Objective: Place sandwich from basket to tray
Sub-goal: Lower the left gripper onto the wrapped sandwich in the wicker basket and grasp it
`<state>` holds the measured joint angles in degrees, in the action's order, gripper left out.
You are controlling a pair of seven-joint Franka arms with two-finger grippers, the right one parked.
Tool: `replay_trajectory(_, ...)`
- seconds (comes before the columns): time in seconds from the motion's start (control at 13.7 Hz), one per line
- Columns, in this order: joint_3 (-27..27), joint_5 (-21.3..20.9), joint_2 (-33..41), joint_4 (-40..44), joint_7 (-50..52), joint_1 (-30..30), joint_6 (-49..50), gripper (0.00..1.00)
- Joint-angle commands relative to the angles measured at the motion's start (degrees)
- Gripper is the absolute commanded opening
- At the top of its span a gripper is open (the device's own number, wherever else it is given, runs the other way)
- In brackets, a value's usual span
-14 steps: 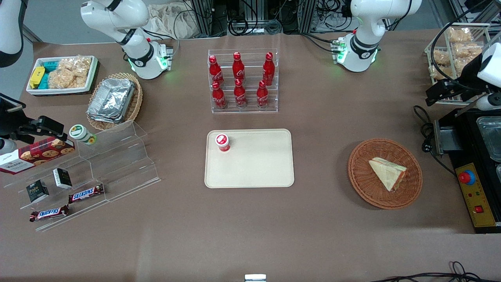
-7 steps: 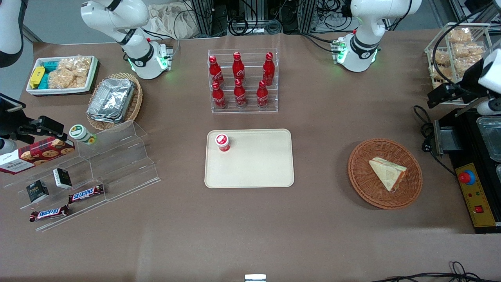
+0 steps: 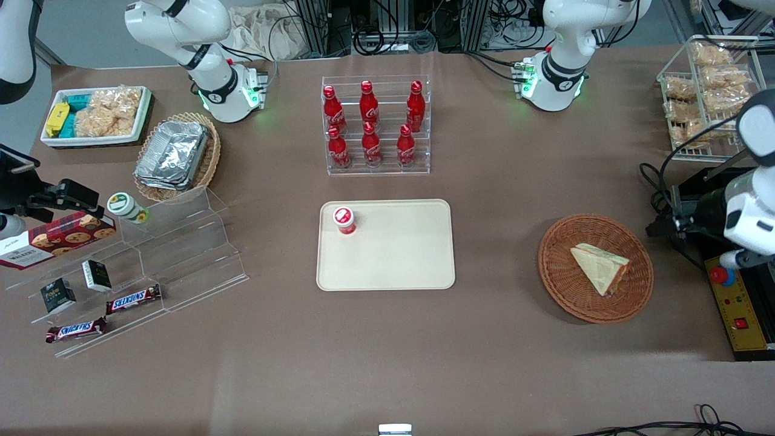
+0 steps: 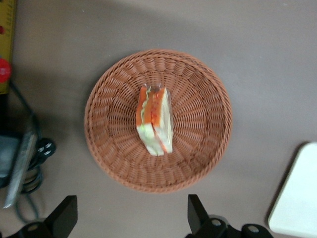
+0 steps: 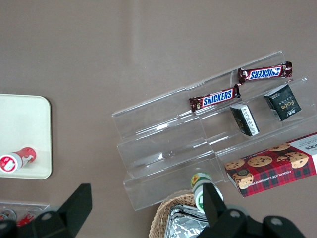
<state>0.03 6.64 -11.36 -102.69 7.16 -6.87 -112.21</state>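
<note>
My gripper [image 4: 130, 218] open above the worktop [image 3: 496, 181], fingers wide apart, sandwich [image 4: 154, 120] lying in the basket [image 4: 198, 148], tray [image 3: 399, 254] well apart

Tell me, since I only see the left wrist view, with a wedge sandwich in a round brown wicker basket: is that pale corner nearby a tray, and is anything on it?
Observer: Yes, it's a flat beige plastic tray. A small red container with a red-and-white lid stands in its corner toward the parked arm's end.
Operator: Where is the arm itself?
Observer: Its gripper, jaws open, hangs above the table beside the reddish-brown wicker basket, toward the working arm's end.
</note>
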Motion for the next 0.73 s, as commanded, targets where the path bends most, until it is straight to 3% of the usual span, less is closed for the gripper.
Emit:
replay_trajectory(0.0,-0.56,4.15,-3.65,-1.98,-0.04,-1.22,-6.33,1.00)
replay_trajectory(0.37,-0.73,8.30,-11.31,-8.21,-0.48,-1.13,-22.59,1.00)
replay_trajectory(0.66,-1.00,12.59,-13.25,-9.10,-0.48,-0.52,-25.77,1.00)
